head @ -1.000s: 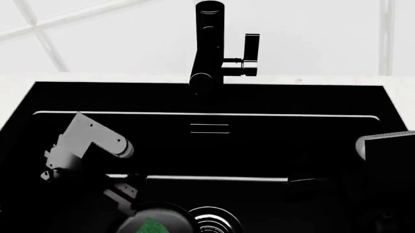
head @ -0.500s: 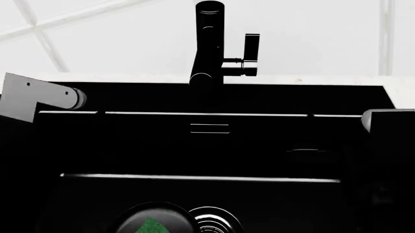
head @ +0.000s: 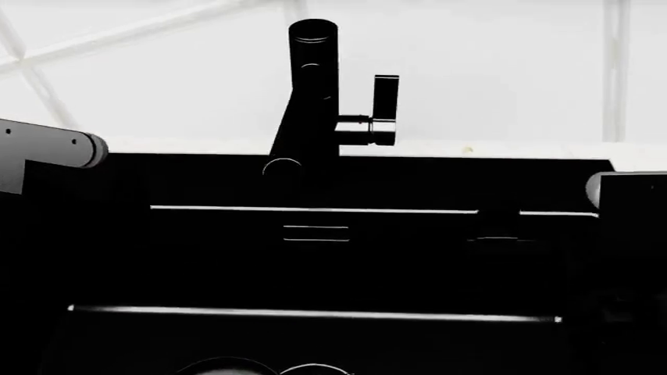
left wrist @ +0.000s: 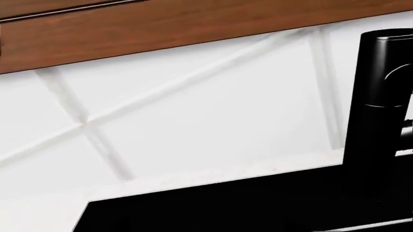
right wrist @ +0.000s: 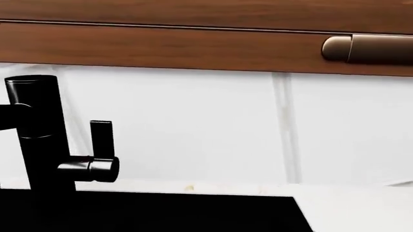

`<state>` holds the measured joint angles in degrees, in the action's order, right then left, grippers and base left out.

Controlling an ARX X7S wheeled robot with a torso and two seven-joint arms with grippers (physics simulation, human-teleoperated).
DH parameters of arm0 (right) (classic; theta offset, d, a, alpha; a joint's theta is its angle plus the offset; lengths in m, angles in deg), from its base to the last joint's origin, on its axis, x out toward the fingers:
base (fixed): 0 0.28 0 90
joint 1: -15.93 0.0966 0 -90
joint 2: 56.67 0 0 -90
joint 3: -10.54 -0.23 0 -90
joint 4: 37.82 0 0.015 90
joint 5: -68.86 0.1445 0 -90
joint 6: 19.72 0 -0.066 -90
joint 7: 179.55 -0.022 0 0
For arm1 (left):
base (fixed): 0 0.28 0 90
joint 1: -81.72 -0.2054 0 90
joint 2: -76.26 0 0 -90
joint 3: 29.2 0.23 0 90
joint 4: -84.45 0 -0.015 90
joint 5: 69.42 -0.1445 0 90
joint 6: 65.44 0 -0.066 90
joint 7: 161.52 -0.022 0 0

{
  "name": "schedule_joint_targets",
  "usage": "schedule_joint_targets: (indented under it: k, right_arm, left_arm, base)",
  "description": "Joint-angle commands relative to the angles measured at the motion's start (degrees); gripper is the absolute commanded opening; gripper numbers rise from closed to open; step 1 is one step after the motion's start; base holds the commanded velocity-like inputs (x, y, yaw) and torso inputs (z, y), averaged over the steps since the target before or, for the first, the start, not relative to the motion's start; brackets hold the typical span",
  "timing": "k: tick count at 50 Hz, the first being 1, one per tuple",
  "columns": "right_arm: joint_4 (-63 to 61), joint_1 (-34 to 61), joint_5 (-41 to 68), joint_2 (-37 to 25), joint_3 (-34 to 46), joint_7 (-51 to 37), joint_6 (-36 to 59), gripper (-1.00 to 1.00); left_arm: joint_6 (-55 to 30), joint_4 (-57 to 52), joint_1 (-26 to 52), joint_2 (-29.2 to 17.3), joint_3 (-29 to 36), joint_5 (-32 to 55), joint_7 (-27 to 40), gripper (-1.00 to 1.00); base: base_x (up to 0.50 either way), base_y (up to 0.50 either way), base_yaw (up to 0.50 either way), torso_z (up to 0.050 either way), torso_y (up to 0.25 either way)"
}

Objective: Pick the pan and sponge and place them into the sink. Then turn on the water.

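- While both arms sit raised at the edges of the head view, the job in hand looks to be the water: no stream shows under the faucet [head: 305, 101].
- The lever [head: 385, 105] stands upright on the faucet's right side, on a short stub, clear of everything.
- The right arm [head: 625, 191] seems the nearer one; I would bring it in level from the side and press the lever squarely, not glance off its thin edge.
- Neither gripper shows in any view, so I cannot tell whether either is wide, narrow or holding something.
- The sink [head: 187, 258] fills the lower head view; two curved rims at its bottom edge may be the pan [head: 221, 365] and the drain [head: 312, 369], but they are too cut off to be sure.
- No sponge is visible.
- Both wrist views show only wall, cabinet [right wrist: 193, 43], faucet, counter and the sink's back edge.
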<state>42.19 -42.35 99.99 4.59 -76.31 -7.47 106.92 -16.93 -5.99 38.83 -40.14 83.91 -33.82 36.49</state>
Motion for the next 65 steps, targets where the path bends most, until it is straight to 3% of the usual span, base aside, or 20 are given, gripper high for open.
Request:
schedule_joint_targets:
  k: [1, 23, 34, 46, 52, 58, 65]
  right_arm:
    - [0.29, 0.09, -0.37, -0.20, 0.67, 0.00, 0.13, 1.00]
    - [0.92, 1.72, 0.82, 1.24, 1.58, 0.22, 0.98, 1.00]
    - [7.81, 15.55, -2.08, 6.03, 9.51, 0.81, 4.88, 1.00]
    - [28.08, 22.49, -6.62, 12.23, 13.72, 5.75, -5.46, 1.00]
    - [36.70, 26.47, -8.37, 14.46, 15.24, 7.86, -9.11, 1.00]
    - [47.02, 30.97, -10.04, 16.89, 16.32, 10.15, -13.98, 1.00]
    - [67.27, 37.87, -12.72, 20.68, 17.54, 14.06, -24.76, 1.00]
  left_arm:
    - [0.09, -0.46, -0.68, -0.53, -0.95, 0.75, 0.33, 1.00]
    - [0.69, -0.32, -1.25, -1.02, -1.15, 1.17, -0.23, 1.00]
    - [-3.04, -0.99, 0.70, -1.79, 0.41, 1.86, -0.87, 1.00]
    - [-0.57, -0.52, 2.06, -1.25, -1.83, 2.48, -1.12, 1.00]
    - [-2.26, 6.79, 10.08, 0.81, -0.29, 0.84, -2.44, 1.00]
    - [-1.55, 11.79, 13.01, 1.18, -0.74, 0.35, -3.69, 1.00]
    - [-2.55, 11.17, 12.33, 0.55, -1.35, 1.46, -3.72, 1.00]
  base:
    - [0.30, 0.00, 0.00, 0.000, 0.000]
    - [0.20, 0.00, 0.00, 0.000, 0.000]
    - [0.00, 0.00, 0.00, 0.000, 0.000]
    - [0.00, 0.00, 0.00, 0.000, 0.000]
    - [0.00, 0.00, 0.00, 0.000, 0.000]
    - [0.00, 0.00, 0.00, 0.000, 0.000]
    - [0.00, 0.00, 0.00, 0.000, 0.000]
